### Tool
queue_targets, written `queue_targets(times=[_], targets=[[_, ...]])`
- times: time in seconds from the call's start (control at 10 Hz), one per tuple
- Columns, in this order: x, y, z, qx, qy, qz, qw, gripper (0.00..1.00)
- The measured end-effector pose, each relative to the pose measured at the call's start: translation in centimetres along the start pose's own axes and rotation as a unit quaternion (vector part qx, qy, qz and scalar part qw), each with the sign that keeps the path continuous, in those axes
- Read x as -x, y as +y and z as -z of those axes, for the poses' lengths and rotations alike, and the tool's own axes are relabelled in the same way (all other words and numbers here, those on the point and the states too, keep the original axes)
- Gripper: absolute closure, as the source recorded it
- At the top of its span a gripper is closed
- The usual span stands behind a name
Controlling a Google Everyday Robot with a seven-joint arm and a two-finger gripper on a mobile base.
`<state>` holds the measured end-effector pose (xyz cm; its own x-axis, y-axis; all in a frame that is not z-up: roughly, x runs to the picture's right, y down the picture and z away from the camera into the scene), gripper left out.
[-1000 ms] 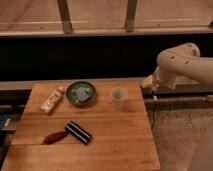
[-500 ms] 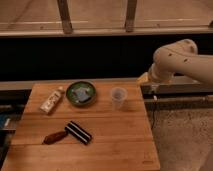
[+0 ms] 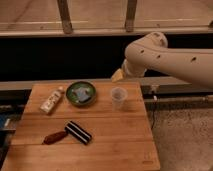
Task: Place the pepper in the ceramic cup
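Note:
The pepper (image 3: 54, 137), small and dark red-brown, lies on the wooden table (image 3: 115, 140) at the front left, its tip touching a black striped block (image 3: 78, 132). The ceramic cup (image 3: 118, 97), pale and without a handle, stands upright at the back right of the table. My gripper (image 3: 118, 76) hangs at the end of the white arm (image 3: 165, 55), just behind and above the cup at the table's back edge. It is far from the pepper.
A round green bowl (image 3: 81, 93) stands left of the cup. A pale oblong tube (image 3: 51, 100) lies at the back left. A dark rail runs behind the table. Speckled floor lies to the right.
The arm has swung left, from off the table's right side to just behind the cup. The things on the table have not moved.

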<state>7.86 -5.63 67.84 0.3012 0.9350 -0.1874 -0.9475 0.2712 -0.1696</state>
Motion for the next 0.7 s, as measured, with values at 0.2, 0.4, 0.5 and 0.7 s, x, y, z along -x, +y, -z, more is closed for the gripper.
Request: queue_targets(times=[0.2, 0.4, 0.5, 0.7], targets=[[1.0, 5.9, 0.2, 0.034, -0.005, 0.064, 0.9974, 0.20], [1.0, 6.5, 0.2, 0.038, -0.005, 0.072, 0.9966, 0.20], [1.0, 6.4, 0.2, 0.037, -0.005, 0.072, 0.9967, 0.20], [1.0, 6.6, 0.2, 0.038, -0.005, 0.073, 0.9966, 0.20]])
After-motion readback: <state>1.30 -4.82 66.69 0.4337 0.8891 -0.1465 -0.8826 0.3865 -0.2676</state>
